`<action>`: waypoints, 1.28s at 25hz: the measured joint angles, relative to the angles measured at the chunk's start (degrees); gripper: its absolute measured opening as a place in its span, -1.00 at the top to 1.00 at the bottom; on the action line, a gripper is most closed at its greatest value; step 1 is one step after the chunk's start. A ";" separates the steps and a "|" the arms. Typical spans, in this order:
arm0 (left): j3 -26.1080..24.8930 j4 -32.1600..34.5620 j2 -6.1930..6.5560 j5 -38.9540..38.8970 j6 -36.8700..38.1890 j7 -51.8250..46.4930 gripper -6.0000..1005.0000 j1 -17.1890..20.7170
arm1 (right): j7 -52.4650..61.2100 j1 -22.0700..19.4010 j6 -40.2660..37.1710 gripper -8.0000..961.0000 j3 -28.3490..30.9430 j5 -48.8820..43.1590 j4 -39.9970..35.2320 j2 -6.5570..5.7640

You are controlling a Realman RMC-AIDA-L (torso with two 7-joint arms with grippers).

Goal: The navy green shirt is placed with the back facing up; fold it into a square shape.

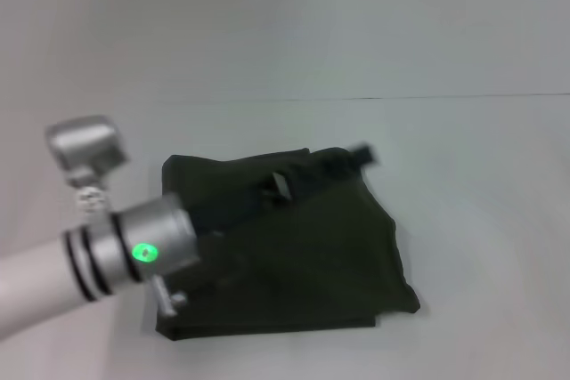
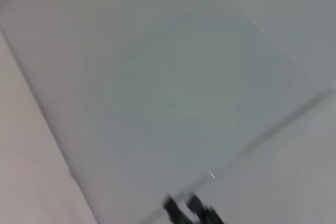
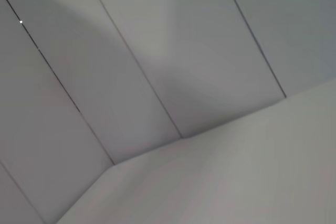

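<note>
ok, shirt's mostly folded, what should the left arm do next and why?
Probably draw back clear of the shirt, as the fold is already laid down. In the head view the navy green shirt is a rough bundle with its layers lying flat on the table, and the left arm reaches over its near-left side. Its gripper isn't clearly visible; the right gripper is out of view.

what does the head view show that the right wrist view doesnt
Only the head view shows the navy green shirt, folded into a rough block on the table, with the left arm reaching in over its near left part; the left end effector's fingers are not clear. Only the right wrist view shows grey wall panels with dark seams. Both show pale grey surfaces; neither shows the right end effector.
</note>
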 joint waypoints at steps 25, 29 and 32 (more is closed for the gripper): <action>-1.30 14.11 6.58 8.13 -32.26 -5.90 -0.82 7.52 | 14.53 10.20 3.71 -0.75 -5.71 -10.68 1.78 5.06; -1.24 14.14 5.89 9.69 -34.18 -5.37 -0.82 7.03 | 15.68 10.99 4.49 -0.75 -6.08 -10.81 1.90 5.04; -0.92 13.87 5.55 9.78 -34.49 -4.89 -0.82 6.84 | 16.29 11.51 4.71 -0.75 -6.64 -10.88 1.92 4.73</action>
